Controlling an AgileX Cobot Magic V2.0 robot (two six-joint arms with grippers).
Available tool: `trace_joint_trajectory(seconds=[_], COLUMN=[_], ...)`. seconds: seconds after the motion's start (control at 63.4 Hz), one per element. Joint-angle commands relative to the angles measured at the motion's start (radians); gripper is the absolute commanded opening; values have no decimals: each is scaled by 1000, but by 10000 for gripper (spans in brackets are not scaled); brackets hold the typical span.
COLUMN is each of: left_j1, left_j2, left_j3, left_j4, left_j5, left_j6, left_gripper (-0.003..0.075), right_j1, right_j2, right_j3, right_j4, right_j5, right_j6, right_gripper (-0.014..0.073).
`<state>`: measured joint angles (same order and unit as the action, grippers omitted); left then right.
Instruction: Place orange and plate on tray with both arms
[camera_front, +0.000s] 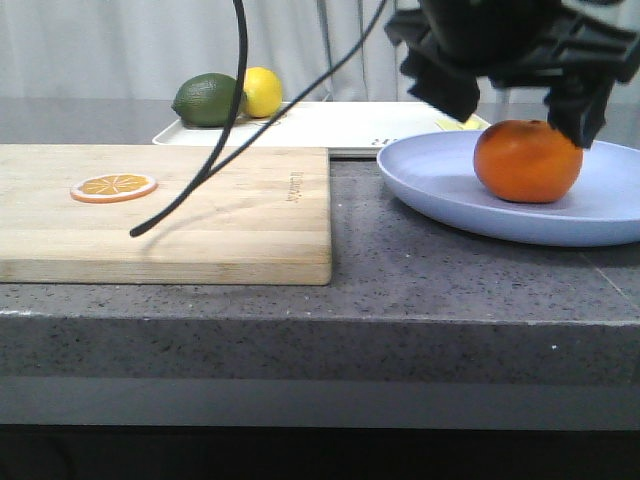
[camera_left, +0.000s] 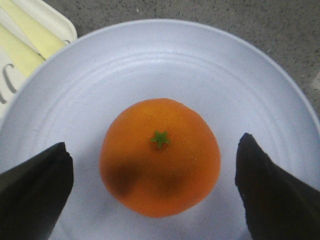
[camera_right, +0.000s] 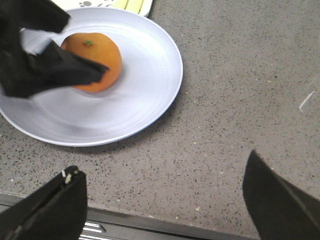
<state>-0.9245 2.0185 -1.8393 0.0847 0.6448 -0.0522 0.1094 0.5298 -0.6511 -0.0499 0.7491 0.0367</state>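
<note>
The orange (camera_front: 527, 160) sits on the pale lavender plate (camera_front: 440, 190) at the right of the counter. My left gripper (camera_front: 512, 110) hangs open just above it. In the left wrist view the orange (camera_left: 160, 160) lies between the two black fingers (camera_left: 35, 190), with a gap on each side, over the plate (camera_left: 200, 60). The off-white tray (camera_front: 340, 125) lies behind the plate. My right gripper (camera_right: 164, 162) is open over bare counter near the front edge, beside the plate (camera_right: 145, 75). From there the orange (camera_right: 107, 55) is partly hidden by the left gripper.
A wooden cutting board (camera_front: 200, 220) with a thin orange slice (camera_front: 113, 187) fills the left of the counter. An avocado (camera_front: 207, 100) and a lemon (camera_front: 262, 90) rest on the tray's left end. A black cable (camera_front: 225, 130) dangles over the board.
</note>
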Motion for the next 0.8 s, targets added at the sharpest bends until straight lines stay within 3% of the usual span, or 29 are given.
trace_joint_trajectory(seconds=[0.0, 0.205, 0.584, 0.789], left_j1=[2, 22, 165, 241], left_j2=[-154, -364, -862, -1097], left_j3=[-42, 55, 596, 813], left_j4=[-4, -5, -9, 6], left_j5=[10, 76, 25, 21], left_j6=[-6, -7, -33, -33], left_gripper=[642, 641, 641, 641], right_j1=[-1, -1, -1, -2], right_j2=[10, 10, 10, 10], right_j3=[-33, -33, -33, -33], right_j4=[-7, -7, -7, -7], right_j5=[-72, -76, -71, -26], right_j6=[-7, -7, -7, 26], right_gripper=[637, 637, 637, 637])
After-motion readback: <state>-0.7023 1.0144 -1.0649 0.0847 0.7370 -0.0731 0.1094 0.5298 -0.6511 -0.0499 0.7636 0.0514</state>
